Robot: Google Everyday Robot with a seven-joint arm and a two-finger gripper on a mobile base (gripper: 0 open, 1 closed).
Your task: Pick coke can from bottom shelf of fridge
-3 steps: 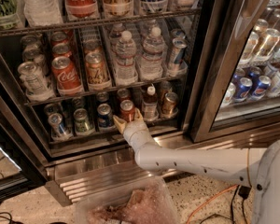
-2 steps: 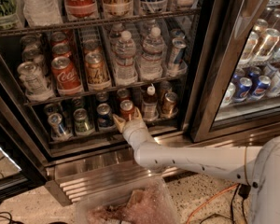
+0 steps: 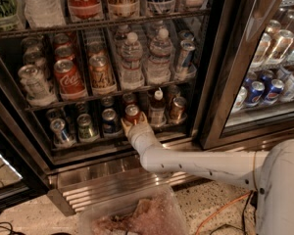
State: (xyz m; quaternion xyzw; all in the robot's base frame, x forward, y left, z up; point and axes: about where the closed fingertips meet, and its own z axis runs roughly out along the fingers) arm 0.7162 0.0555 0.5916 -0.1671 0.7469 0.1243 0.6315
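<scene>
The open fridge (image 3: 220,82) fills the view. Its bottom shelf (image 3: 88,145) holds a row of small cans and one little bottle (image 3: 157,109). The coke can (image 3: 132,112), small and red with a silver lid, stands upright at the front middle of that shelf. My gripper (image 3: 134,127) is at the shelf's front rail, right at the lower part of the coke can, and hides the can's base. My white arm (image 3: 196,163) reaches in from the lower right.
A blue can (image 3: 109,120) stands just left of the coke can, a brown can (image 3: 177,107) to the right. The rack above holds water bottles (image 3: 131,58) and a bigger Coca-Cola can (image 3: 68,78). A plastic tub (image 3: 137,214) and an orange cable (image 3: 220,212) lie on the floor below the grille (image 3: 108,185).
My gripper has shifted slightly left and up, closer onto the coke can. The cans on the shelf have not moved.
</scene>
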